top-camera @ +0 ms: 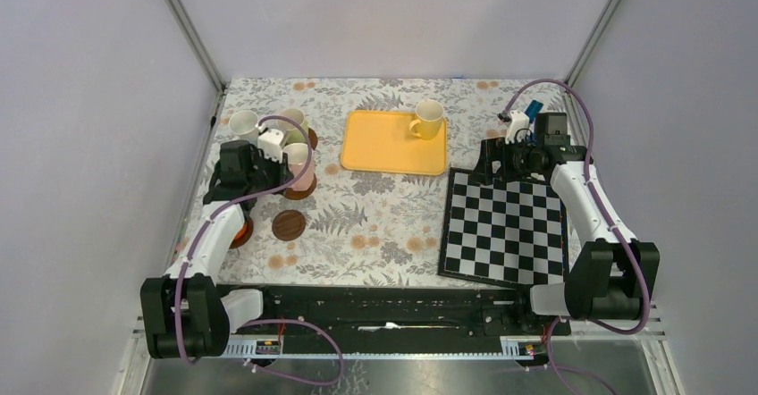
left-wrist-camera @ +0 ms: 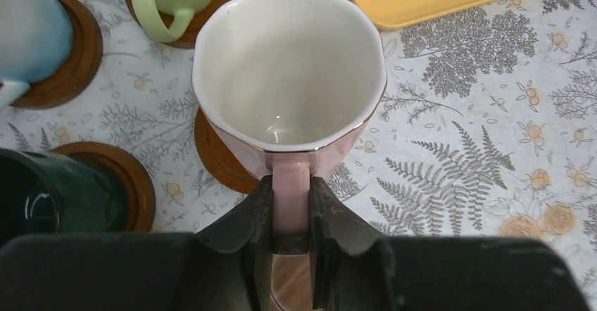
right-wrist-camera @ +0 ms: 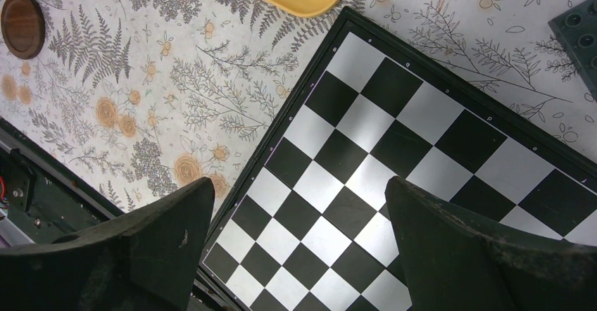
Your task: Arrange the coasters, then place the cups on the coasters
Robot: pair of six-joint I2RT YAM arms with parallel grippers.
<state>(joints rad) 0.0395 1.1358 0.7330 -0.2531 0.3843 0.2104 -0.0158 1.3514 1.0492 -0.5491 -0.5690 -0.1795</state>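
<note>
The left gripper (left-wrist-camera: 291, 197) is clamped on the handle (left-wrist-camera: 290, 174) of the pink mug (left-wrist-camera: 288, 65), near the table's (top-camera: 384, 234) left edge. The mug lies straight ahead, and its coaster (left-wrist-camera: 218, 160) is seen beneath, offset leftward. Farther right, the right gripper (right-wrist-camera: 299, 191) is held open above the chequered board (right-wrist-camera: 422, 135).

Plain grey walls (top-camera: 393, 20) surround a floral tablecloth (top-camera: 375, 225) in soft, even light.
</note>
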